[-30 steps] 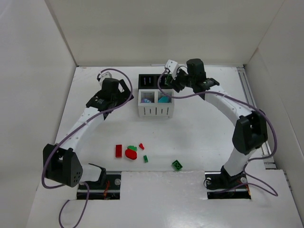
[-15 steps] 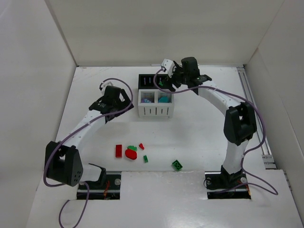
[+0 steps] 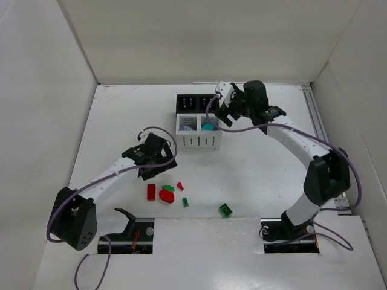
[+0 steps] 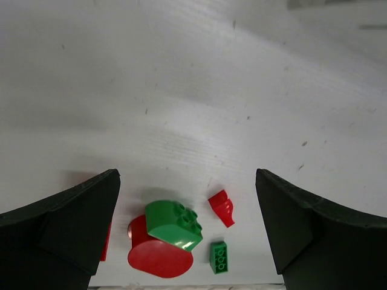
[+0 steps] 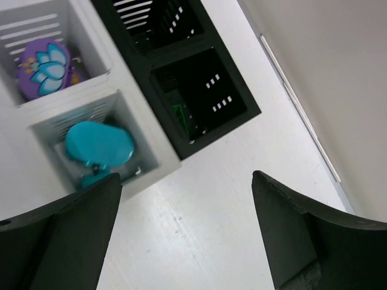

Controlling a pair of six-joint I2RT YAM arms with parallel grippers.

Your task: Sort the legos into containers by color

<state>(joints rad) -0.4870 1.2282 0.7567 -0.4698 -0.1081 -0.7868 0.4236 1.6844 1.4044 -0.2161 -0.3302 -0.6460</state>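
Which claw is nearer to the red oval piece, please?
Left. The left claw hangs just beyond the red oval piece; the right claw is far away, beside the bin block.

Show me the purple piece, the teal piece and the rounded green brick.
purple piece (image 5: 47,67), right wrist view, flower-printed top.
teal piece (image 5: 100,147), right wrist view, rounded top.
rounded green brick (image 4: 174,225), left wrist view, studded top.

Between our left end effector's (image 4: 188,205) spread jaws the bench (image 4: 193,90) lies open, except a green rounded lego (image 4: 173,225) beside a red oval lego (image 4: 158,258); a small red piece (image 4: 222,208) and a green brick (image 4: 219,257) sit just beside, seemingly apart.
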